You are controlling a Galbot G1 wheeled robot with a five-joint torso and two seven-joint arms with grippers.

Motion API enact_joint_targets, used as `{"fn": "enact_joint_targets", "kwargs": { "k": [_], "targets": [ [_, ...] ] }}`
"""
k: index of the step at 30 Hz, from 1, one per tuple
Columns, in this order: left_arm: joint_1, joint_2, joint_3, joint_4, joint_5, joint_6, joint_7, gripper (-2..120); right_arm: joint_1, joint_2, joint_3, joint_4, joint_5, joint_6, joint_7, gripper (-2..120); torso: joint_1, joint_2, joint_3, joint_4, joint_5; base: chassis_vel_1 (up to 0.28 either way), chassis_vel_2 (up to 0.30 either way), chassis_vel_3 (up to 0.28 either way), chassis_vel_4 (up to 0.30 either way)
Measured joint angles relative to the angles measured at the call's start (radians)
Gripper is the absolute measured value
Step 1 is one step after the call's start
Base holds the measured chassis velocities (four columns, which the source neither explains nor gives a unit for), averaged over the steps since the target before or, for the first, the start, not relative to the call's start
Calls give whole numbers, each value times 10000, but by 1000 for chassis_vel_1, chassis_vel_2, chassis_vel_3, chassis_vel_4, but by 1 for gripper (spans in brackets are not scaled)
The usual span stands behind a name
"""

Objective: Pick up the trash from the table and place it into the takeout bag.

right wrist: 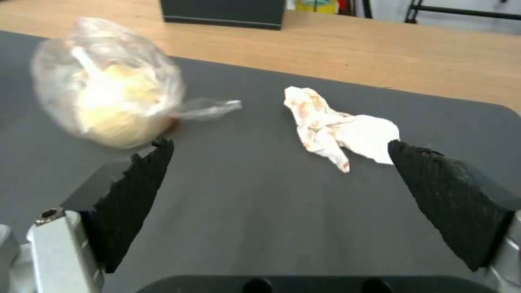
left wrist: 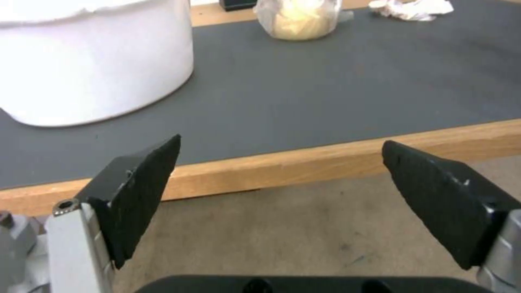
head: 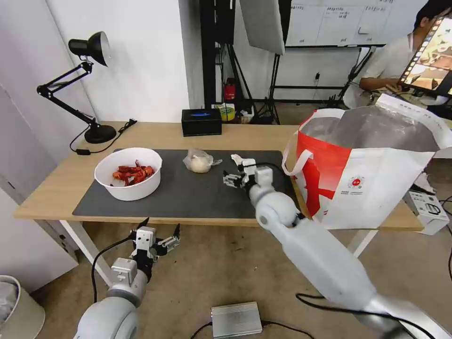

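On the dark grey mat [head: 179,197] of the table [head: 52,193] stands the white bowl of red shells [head: 128,179]. To its right lies the clear bag with a whitish lump [head: 199,161], then the crumpled tissue [head: 236,158]. My right gripper [head: 229,180] hovers low over the mat, open and holding nothing. In the right wrist view [right wrist: 279,147] the tissue [right wrist: 339,130] lies just ahead of it, with the bag [right wrist: 108,106] off to one side. My left gripper [head: 161,225] hangs open just in front of the table's front edge. The takeout bag [head: 372,160] stands open at the table's right end.
A black desk lamp [head: 89,84] and a black box [head: 201,121] stand along the table's back edge. A grey power unit [head: 235,319] lies on the floor in front. From the left wrist, the bowl [left wrist: 92,61] looms past the wooden table edge [left wrist: 304,162].
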Motion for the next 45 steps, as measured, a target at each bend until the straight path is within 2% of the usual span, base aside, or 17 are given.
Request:
{"fn": "enact_joint_targets", "kwargs": {
  "k": [10,23,33,45],
  "targets": [
    [-76,-41,139,271,-2,-46,-2,100,936,929,-192,-1610,57,-261,828,100,-1,-1,0,-2,0,0,0,0,0],
    [94,-46,29,249,3,-266,-4,100,1833,1985,22,-3375,153,-448,1637,100,-1,0,0,0,0,0,0,0,0],
    [94,-111,123,229,57,-266,13,100,2361,2493,147,-4367,305,-604,1910,100,-1,0,-1,0,1,0,0,0,0],
    [87,-189,195,236,122,-272,27,100,2621,2520,244,-4860,531,-741,1881,100,-1,0,-1,-1,2,0,0,0,0]
  ]
}}
